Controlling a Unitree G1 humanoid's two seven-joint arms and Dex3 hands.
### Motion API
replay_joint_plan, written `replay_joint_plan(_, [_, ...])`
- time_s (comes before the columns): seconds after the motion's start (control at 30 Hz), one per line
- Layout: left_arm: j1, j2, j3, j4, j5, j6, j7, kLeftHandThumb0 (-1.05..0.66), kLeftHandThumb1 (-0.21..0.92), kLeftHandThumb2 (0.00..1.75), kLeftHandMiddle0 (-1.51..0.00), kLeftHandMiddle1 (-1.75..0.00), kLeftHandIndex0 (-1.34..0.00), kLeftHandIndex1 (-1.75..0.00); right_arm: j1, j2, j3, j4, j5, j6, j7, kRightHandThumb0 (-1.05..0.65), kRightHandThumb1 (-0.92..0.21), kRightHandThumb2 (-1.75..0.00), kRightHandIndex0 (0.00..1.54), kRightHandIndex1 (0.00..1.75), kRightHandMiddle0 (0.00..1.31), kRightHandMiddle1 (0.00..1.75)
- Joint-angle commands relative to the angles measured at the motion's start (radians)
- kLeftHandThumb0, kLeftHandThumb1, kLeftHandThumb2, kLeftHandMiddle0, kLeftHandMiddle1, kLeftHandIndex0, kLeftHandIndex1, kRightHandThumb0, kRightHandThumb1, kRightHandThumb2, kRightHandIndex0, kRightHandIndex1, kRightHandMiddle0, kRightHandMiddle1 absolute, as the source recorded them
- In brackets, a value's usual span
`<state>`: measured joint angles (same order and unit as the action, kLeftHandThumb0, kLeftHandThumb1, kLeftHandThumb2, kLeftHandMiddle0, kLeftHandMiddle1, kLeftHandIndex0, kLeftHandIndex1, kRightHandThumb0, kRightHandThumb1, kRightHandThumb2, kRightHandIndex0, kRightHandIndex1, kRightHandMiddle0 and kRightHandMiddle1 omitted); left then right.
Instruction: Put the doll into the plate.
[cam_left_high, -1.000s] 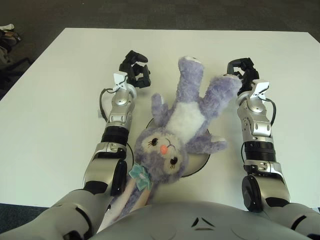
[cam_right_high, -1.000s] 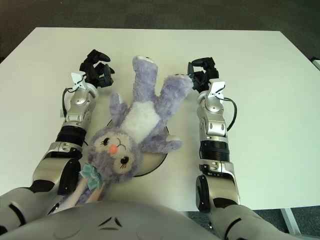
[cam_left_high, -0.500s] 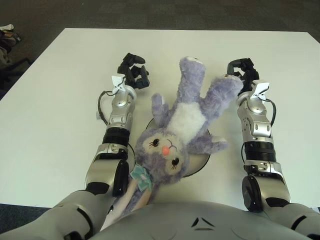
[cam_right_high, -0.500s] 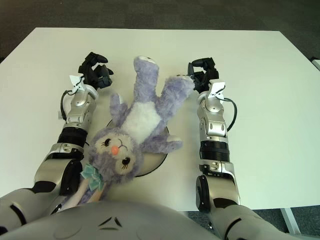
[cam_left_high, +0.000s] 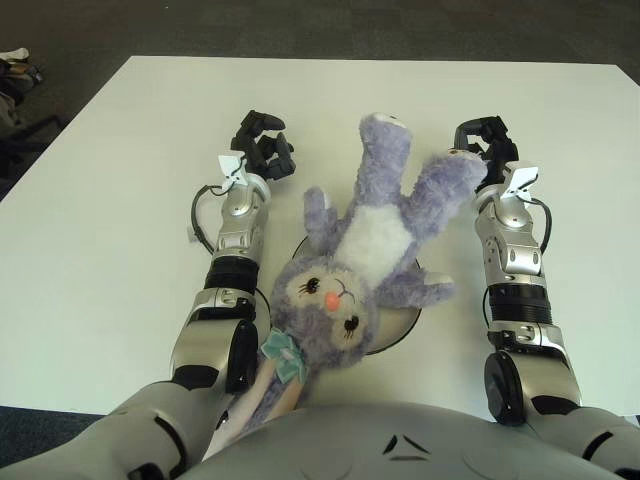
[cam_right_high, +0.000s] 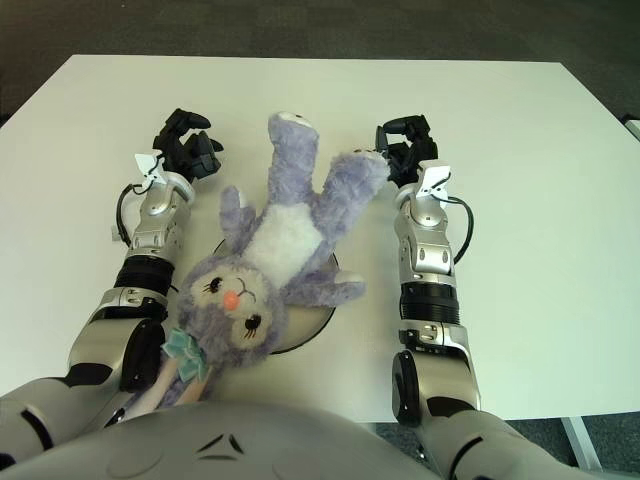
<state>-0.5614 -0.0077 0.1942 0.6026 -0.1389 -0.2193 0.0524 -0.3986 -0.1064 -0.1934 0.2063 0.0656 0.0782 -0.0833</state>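
A purple plush rabbit doll (cam_left_high: 365, 240) lies face up across a round plate (cam_left_high: 401, 326). Its head points toward me and its legs point away. The head and ribboned ears hang over the plate's near rim. My left hand (cam_left_high: 262, 143) is out to the left of the doll, apart from it, with fingers loosely curled and holding nothing. My right hand (cam_left_high: 486, 140) is beside the tip of the doll's right leg (cam_left_high: 447, 170), its fingers relaxed and not wrapped around it.
The white table (cam_left_high: 110, 200) spreads wide on both sides and ends in a dark floor beyond its far edge. A dark object (cam_left_high: 15, 70) stands off the table at the far left.
My left hand has drifted left, away from the doll, and its fingers have stayed curled. The doll, the plate and my right hand have stayed put.
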Motion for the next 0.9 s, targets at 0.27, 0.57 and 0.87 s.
replay_joint_plan(0.27, [0.028, 0.002, 0.005, -0.006, 0.017, 0.005, 0.053, -0.01, 0.26, 1.38, -0.54, -1.75, -0.53, -1.74, 0.029, 0.004, -0.005, -0.005, 0.0, -0.003, -0.014, -0.01, -0.83, -0.6, 0.36, 1.55, 0.15, 1.7])
replay_joint_plan(0.57, [0.043, 0.008, -0.002, 0.005, 0.033, -0.021, 0.061, -0.01, 0.26, 1.39, -0.54, -1.75, -0.53, -1.74, 0.053, 0.023, -0.005, -0.001, 0.014, 0.004, -0.015, -0.01, -0.84, -0.58, 0.34, 1.55, 0.17, 1.7])
replay_joint_plan(0.87, [0.083, 0.015, -0.012, 0.008, 0.043, -0.042, 0.038, -0.01, 0.26, 1.38, -0.54, -1.75, -0.53, -1.74, 0.089, 0.052, -0.015, 0.004, 0.022, 0.008, -0.028, -0.01, -0.78, -0.67, 0.36, 1.51, 0.22, 1.74])
